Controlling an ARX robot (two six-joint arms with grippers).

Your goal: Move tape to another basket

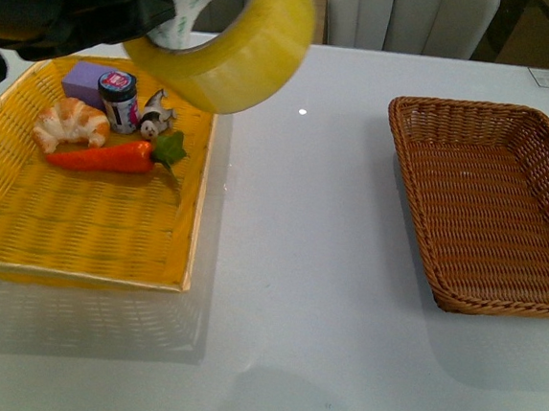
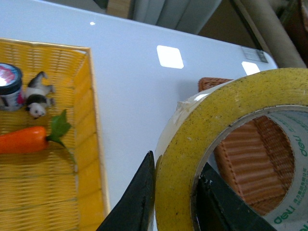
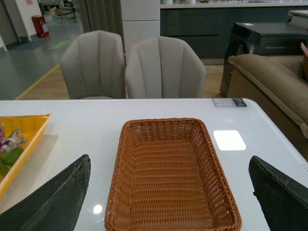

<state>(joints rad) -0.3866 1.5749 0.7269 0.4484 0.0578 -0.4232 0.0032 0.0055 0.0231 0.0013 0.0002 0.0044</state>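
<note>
Left end effector point(image 1: 161, 18) is clamped on the tape point(image 1: 235, 48), one dark finger outside the yellowish roll and the other inside its white core, as the left wrist view shows point(image 2: 175, 207). It holds the roll in the air, tilted, clear of the desk point(image 1: 289, 264). Below it lies the yellow tray point(image 1: 80, 227). The tray holds a purple block point(image 1: 83, 81), a small jar point(image 1: 118, 100), a little black-and-white figurine point(image 1: 154, 116), a croissant point(image 1: 70, 122) and a carrot point(image 1: 106, 157), all bunched at the end nearest this end effector.

Well off to its right, across bare white desk, sits the brown wicker basket point(image 1: 496, 206), with nothing inside.

Right end effector point(image 3: 168, 202) appears only in its own wrist view. Its two dark fingers point(image 3: 53, 202) are spread wide and hold nothing, and the basket point(image 3: 173, 173) lies in front of it, framed between them.
</note>
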